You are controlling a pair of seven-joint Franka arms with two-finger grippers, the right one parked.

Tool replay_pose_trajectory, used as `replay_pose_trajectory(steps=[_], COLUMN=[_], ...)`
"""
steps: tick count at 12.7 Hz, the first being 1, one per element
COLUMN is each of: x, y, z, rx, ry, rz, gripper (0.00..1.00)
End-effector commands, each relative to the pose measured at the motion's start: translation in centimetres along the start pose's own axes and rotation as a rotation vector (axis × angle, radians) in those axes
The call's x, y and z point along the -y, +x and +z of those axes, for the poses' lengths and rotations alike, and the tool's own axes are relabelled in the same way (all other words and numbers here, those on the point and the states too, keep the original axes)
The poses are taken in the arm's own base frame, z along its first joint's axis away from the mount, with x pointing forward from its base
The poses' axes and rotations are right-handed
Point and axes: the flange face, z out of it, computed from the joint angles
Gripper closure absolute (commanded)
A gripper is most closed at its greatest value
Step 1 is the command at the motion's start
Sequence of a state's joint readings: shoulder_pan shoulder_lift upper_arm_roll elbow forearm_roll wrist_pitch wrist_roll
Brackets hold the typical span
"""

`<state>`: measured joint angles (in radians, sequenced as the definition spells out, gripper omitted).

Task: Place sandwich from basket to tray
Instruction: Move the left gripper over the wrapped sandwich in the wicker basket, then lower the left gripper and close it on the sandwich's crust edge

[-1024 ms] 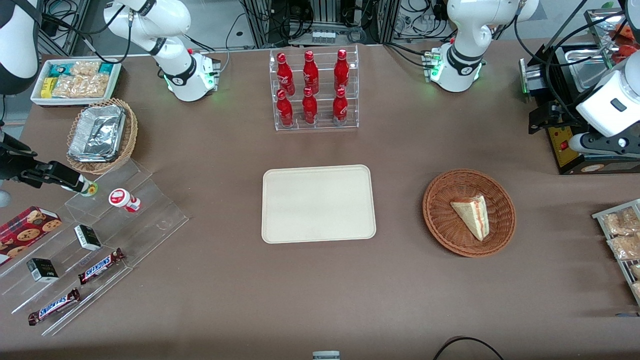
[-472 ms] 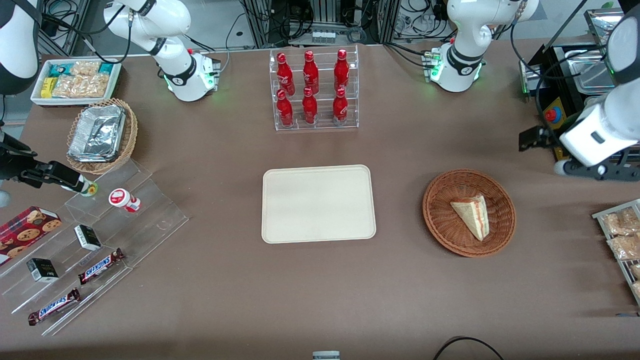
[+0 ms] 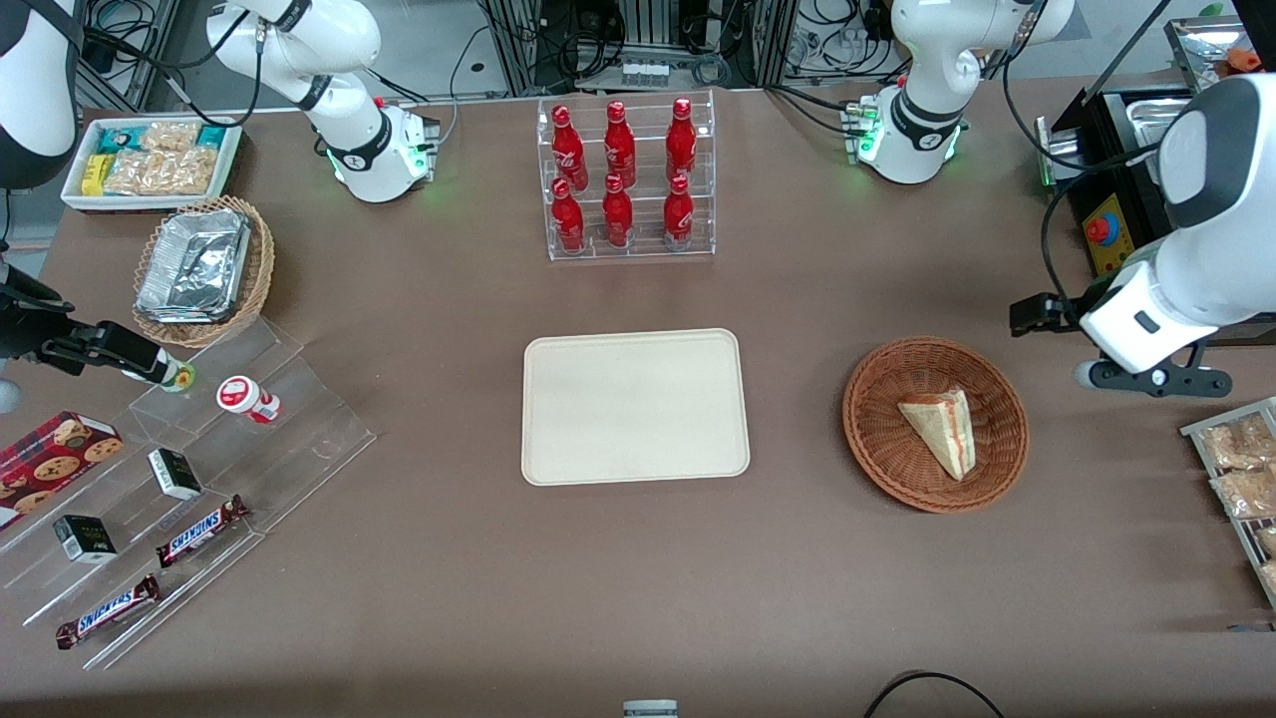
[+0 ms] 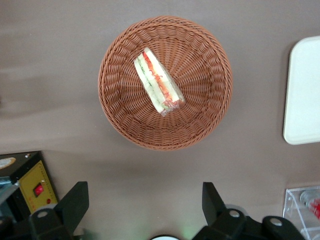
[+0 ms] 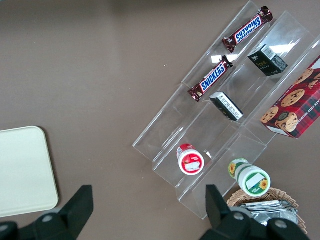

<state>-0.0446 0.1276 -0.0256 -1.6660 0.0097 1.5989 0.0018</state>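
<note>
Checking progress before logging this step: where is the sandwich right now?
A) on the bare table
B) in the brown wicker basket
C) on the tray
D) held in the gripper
B: the sandwich lies in the basket; the open gripper is above the table beside it, and the tray holds nothing.

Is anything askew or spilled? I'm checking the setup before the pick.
Nothing stands out. The sandwich lies whole inside the basket, the tray sits flat and bare, and the open gripper hovers above the table beside the basket, holding nothing.

Front view high over table, left wrist looking down, both showing basket, perhaps nearer.
</note>
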Motion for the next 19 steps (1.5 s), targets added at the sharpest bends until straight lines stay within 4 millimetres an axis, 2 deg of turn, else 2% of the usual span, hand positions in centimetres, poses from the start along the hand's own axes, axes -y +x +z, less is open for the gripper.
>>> replay_pose_trajectory(steps=[1, 6, 11, 19], x=[-0.5, -0.7, -1.8, -1.9], y=[-0.3, 0.2, 0.8, 0.3], z=[1.6, 5.9, 9.3, 16.5], rx=[-0.014, -0.059, -0.105, -0.146], ry=[-0.002, -0.012, -0.026, -0.036], rz=[-0.078, -0.243, -0.436, -0.452], gripper=[0.0, 0.0, 0.0, 0.0])
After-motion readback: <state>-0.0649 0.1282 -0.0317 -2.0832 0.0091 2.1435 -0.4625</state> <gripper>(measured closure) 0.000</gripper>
